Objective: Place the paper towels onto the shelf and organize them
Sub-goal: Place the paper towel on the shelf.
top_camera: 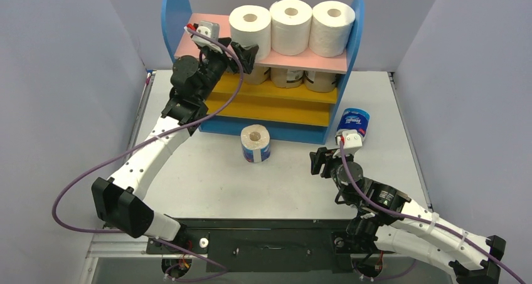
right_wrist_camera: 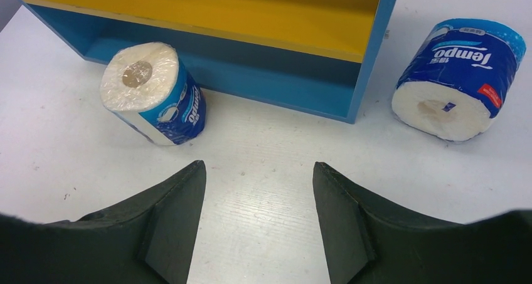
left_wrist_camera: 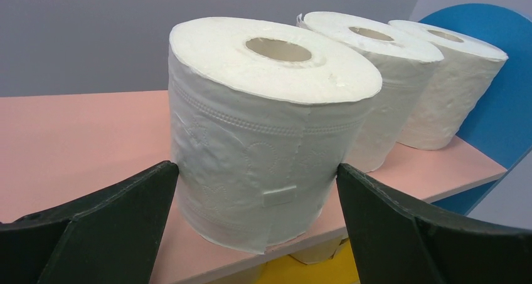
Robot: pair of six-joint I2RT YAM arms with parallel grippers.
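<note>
Six rolls are shelved: three white rolls [top_camera: 290, 24] on the pink top board [top_camera: 326, 63] of the shelf [top_camera: 177, 8], three tan rolls [top_camera: 288, 77] beneath. Two blue-wrapped rolls [top_camera: 256, 143] lie on the counter [top_camera: 207, 171], not yet shelved. Left fingers [left_wrist_camera: 125, 202] stand spread around the leftmost white roll [left_wrist_camera: 270, 127]; right fingers [right_wrist_camera: 169, 209] hang spread and empty above the counter.

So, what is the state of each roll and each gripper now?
White rolls, upright on the pink top board.
Tan-wrapped rolls, standing on upper yellow board.
Front blue roll, upright on table before shelf.
Right blue roll, on its side.
Left gripper, open around the end white roll.
Right gripper, open, empty.
</note>
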